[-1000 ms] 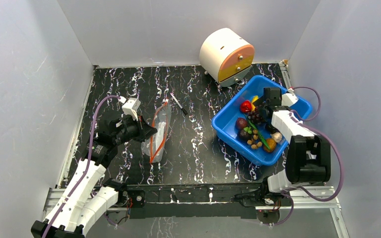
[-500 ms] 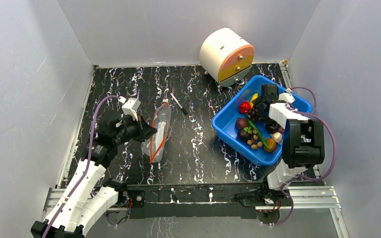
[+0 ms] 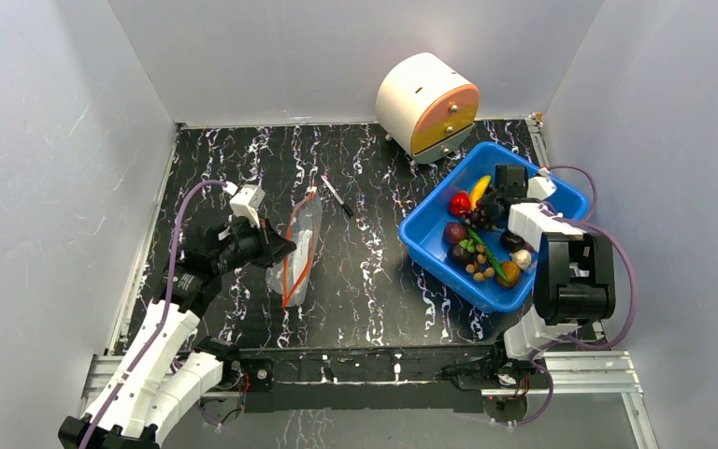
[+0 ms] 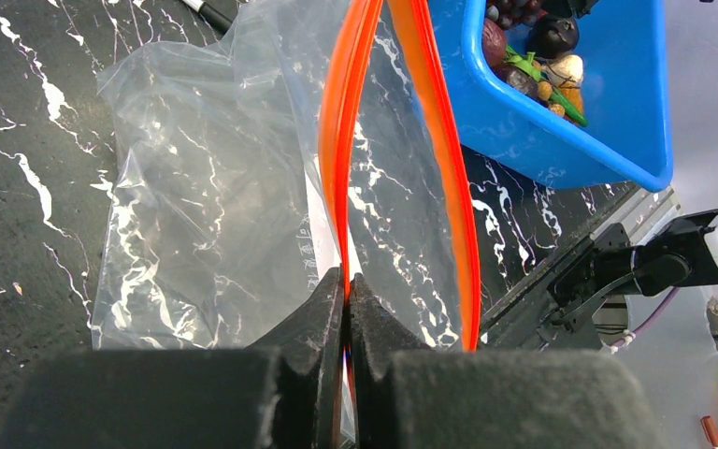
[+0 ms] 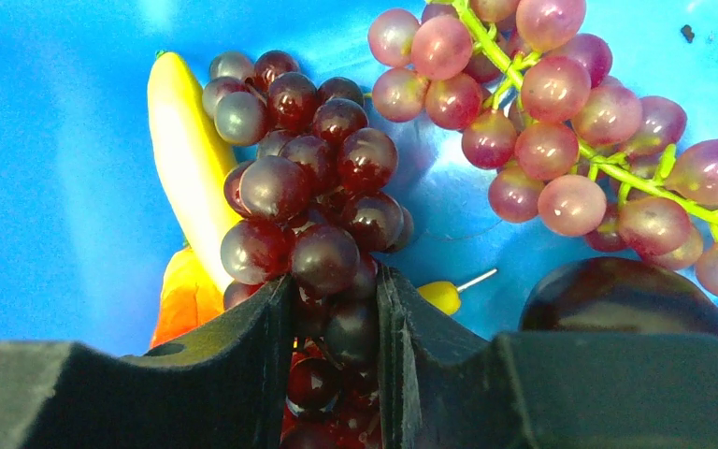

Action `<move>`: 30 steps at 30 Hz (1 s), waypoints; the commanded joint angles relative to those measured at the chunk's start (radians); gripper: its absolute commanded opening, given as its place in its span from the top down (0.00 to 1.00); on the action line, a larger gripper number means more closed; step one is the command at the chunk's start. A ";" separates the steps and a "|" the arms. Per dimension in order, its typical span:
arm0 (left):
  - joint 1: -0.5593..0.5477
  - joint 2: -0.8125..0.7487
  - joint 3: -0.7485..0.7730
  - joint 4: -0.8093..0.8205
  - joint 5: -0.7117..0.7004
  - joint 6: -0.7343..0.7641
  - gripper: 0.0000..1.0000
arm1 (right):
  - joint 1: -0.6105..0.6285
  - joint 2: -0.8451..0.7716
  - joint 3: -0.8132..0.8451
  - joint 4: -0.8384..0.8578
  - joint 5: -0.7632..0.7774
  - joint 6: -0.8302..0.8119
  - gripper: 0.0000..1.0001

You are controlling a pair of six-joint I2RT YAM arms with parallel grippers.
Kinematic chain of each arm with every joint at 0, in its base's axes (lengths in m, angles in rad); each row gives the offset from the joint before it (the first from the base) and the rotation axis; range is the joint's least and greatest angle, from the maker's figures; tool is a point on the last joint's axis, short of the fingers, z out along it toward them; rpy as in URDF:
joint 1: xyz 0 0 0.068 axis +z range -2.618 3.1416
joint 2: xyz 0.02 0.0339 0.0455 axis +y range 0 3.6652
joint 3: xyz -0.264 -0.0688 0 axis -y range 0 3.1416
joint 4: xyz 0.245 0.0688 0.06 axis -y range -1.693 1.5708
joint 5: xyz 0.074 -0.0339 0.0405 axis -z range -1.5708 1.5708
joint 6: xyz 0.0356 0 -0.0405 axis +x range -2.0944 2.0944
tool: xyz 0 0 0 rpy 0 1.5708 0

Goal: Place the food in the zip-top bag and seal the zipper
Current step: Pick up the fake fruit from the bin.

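The clear zip-top bag is held up over the dark marbled table, left of centre. Its red-orange zipper gapes open in two strips. My left gripper is shut on the nearer strip at the bag's mouth. The food lies in the blue bin: a dark grape bunch, a yellow banana, a paler grape bunch and a red round fruit. My right gripper reaches down into the bin, and its fingers press on both sides of the dark grape bunch.
A white and orange round container stands at the back, behind the bin. A thin black and white pen lies between bag and bin. A dark round fruit sits beside my right fingers. Grey walls enclose the table on three sides.
My right gripper's fingers have closed in from wide open onto the dark grape bunch, and that arm's elbow has shifted a little. The left arm and the bag have not moved.
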 commanded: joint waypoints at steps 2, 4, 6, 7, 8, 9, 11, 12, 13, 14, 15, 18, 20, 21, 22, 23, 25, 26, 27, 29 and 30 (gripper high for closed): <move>-0.001 -0.002 -0.005 0.002 -0.013 0.005 1.00 | 0.003 -0.078 -0.059 0.112 -0.072 -0.080 0.76; -0.002 -0.002 -0.004 -0.004 -0.018 0.002 1.00 | 0.003 -0.110 -0.075 0.125 -0.083 -0.109 0.78; -0.002 -0.001 -0.005 -0.006 -0.023 -0.003 1.00 | 0.003 -0.148 -0.087 0.132 -0.088 -0.136 0.79; -0.002 0.000 -0.006 -0.005 -0.023 -0.006 1.00 | 0.003 -0.166 -0.095 0.136 -0.091 -0.148 0.79; -0.002 0.002 -0.007 -0.003 -0.024 -0.009 1.00 | 0.003 -0.188 -0.104 0.141 -0.096 -0.154 0.80; -0.002 0.005 -0.008 -0.001 -0.025 -0.009 1.00 | 0.003 -0.210 -0.113 0.143 -0.101 -0.161 0.81; -0.002 0.016 -0.007 -0.006 -0.030 -0.011 1.00 | 0.003 -0.256 -0.129 0.145 -0.105 -0.172 0.83; -0.002 0.022 -0.003 -0.014 -0.033 -0.011 1.00 | 0.003 -0.279 -0.138 0.142 -0.103 -0.176 0.83; -0.004 0.025 0.001 -0.022 -0.037 -0.011 1.00 | 0.003 -0.304 -0.146 0.140 -0.096 -0.180 0.84; -0.006 0.027 0.001 -0.025 -0.041 -0.013 1.00 | 0.003 -0.326 -0.153 0.139 -0.091 -0.186 0.85; -0.008 0.026 -0.001 -0.024 -0.046 -0.015 1.00 | 0.003 -0.349 -0.161 0.139 -0.087 -0.195 0.85; -0.011 0.032 -0.005 -0.018 -0.057 -0.018 1.00 | 0.003 -0.407 -0.166 0.118 -0.084 -0.239 0.85; -0.012 0.044 -0.003 -0.021 -0.064 -0.018 1.00 | 0.003 -0.440 -0.165 0.094 -0.083 -0.252 0.85; -0.011 0.050 -0.002 -0.023 -0.065 -0.018 1.00 | 0.003 -0.458 -0.166 0.086 -0.093 -0.263 0.85; -0.011 0.055 -0.001 -0.023 -0.066 -0.018 1.00 | 0.003 -0.472 -0.165 0.079 -0.104 -0.273 0.86; -0.012 0.062 -0.001 -0.021 -0.068 -0.018 1.00 | 0.003 -0.487 -0.163 0.064 -0.111 -0.278 0.86; -0.012 0.073 -0.001 -0.020 -0.071 -0.020 1.00 | 0.003 -0.524 -0.159 0.038 -0.119 -0.286 0.86; -0.013 0.080 0.000 -0.020 -0.071 -0.020 1.00 | 0.003 -0.541 -0.160 0.032 -0.126 -0.290 0.86; -0.013 0.086 0.000 -0.020 -0.072 -0.020 1.00 | 0.003 -0.558 -0.160 0.026 -0.135 -0.295 0.86; -0.014 0.096 0.005 -0.019 -0.072 -0.023 1.00 | 0.003 -0.583 -0.148 0.004 -0.170 -0.304 0.86; -0.013 0.101 0.006 -0.020 -0.073 -0.026 1.00 | 0.003 -0.592 -0.138 -0.011 -0.194 -0.308 0.86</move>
